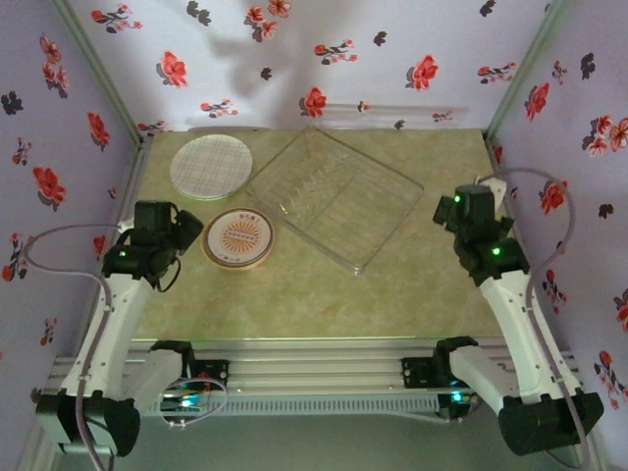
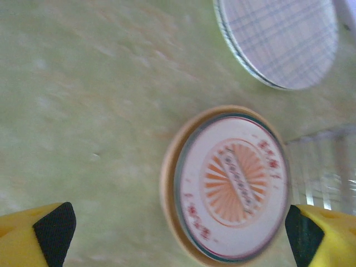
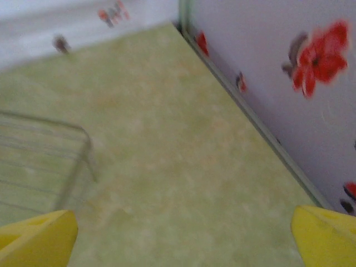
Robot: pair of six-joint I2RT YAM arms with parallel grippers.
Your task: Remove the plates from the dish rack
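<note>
A pale green table [image 1: 314,304] sits inside lilac walls [image 1: 432,29] printed with red flowers

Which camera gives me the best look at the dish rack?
Top external: the dish rack shows whole there, with all four corners and the ribs across its base. The left wrist catches a ribbed strip of it at the right edge, and the right wrist catches one blurred corner at the left.

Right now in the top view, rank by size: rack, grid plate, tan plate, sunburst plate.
1. rack, clearly largest
2. grid plate
3. tan plate, only slightly smaller than the grid plate
4. sunburst plate, stacked on the tan plate, inside its rim
</note>
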